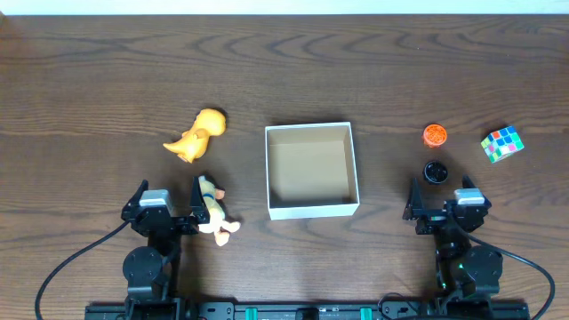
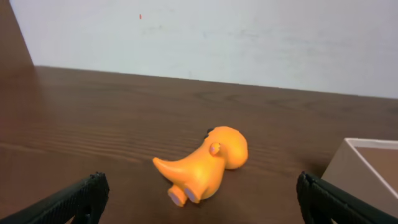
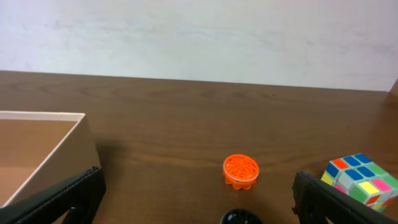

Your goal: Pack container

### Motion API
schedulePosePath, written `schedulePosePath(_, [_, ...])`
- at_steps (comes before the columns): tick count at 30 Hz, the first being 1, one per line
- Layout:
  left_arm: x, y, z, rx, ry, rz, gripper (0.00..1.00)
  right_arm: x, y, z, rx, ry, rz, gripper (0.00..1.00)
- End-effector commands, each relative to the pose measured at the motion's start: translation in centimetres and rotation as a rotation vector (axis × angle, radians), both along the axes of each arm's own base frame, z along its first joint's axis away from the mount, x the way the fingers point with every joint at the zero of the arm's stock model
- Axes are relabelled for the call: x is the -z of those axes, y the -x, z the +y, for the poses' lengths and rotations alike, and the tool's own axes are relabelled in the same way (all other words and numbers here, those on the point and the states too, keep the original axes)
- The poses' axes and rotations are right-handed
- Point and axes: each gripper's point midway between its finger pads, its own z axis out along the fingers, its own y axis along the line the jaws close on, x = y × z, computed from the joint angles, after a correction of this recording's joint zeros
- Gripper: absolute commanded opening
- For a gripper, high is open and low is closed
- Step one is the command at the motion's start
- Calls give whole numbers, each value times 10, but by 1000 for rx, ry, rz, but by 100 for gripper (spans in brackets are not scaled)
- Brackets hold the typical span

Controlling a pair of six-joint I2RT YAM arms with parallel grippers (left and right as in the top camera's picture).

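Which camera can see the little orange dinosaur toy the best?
The left wrist view. The smooth orange dinosaur toy lies on its side close to that camera, so its tail, feet and round head show clearly. The overhead view shows it only small, from above. The right wrist view does not show it.

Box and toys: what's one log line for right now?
cardboard box: empty | orange dinosaur: outside box | left hand: open, holding nothing | right hand: open, holding nothing | packed: none
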Motion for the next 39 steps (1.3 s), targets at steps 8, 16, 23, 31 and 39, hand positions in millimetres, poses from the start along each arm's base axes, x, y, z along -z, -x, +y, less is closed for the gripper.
schedulePosePath(8, [-10,-4,0,-19,115,87,98,-1,-3,-3,26,-95,109,99])
schedulePosePath(16, [-42,-31,-5,-1,120,237,98,-39,-20,-18,95,-94,220,99])
schedulePosePath(23, [-56,-64,-5,-12,121,464,98,-50,-24,-28,145,-98,539,99])
schedulePosePath(31, [-67,-92,-5,-10,94,637,98,-67,-21,-40,117,-102,953,99])
schedulePosePath(39, [-67,-92,-5,-11,93,647,98,-87,-45,-64,191,-71,1037,99])
